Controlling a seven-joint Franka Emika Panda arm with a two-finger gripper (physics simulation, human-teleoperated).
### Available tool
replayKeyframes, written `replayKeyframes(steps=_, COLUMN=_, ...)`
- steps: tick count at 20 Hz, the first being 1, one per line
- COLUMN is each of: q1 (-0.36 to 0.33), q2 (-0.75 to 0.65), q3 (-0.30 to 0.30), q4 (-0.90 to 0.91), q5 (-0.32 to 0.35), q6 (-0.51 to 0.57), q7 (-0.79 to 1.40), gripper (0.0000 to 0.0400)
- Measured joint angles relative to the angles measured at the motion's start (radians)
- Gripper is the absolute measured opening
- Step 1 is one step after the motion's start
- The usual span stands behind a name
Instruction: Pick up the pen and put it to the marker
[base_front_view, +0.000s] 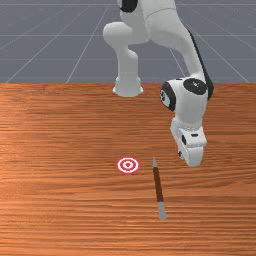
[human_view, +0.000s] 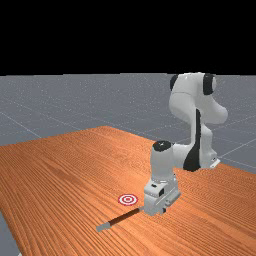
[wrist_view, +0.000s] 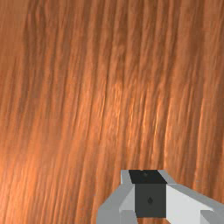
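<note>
Pen (base_front_view: 158, 185) on table (base_front_view: 65, 205), front view's left of pincer (base_front_view: 193, 150).

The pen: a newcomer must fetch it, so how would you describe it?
In the front view, find the wooden table and, on it, the flat red-and-white marker. Just to its right lies the pen. Unlike that round marker, it is long and thin, brown along the middle, with grey ends, one pointed.
</note>
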Motion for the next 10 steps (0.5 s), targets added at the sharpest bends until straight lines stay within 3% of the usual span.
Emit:
replayKeyframes(steps=4, q1=-0.012, q2=0.239, q3=-0.007, q4=0.459, q5=-0.005, q6=-0.218, q7=-0.062, gripper=0.0)
replayKeyframes(steps=6, q1=-0.008, q2=0.422, q3=-0.009, q4=0.81, q5=-0.008, q6=-0.382, q7=-0.115, gripper=0.0)
replayKeyframes(steps=7, q1=-0.006, q2=0.419, q3=-0.024, q4=0.797, q5=0.012, q6=-0.371, q7=-0.009, gripper=0.0)
replayKeyframes(steps=10, q1=-0.007, q2=0.42, q3=-0.024, q4=0.797, q5=0.012, q6=-0.371, q7=-0.009, gripper=0.0)
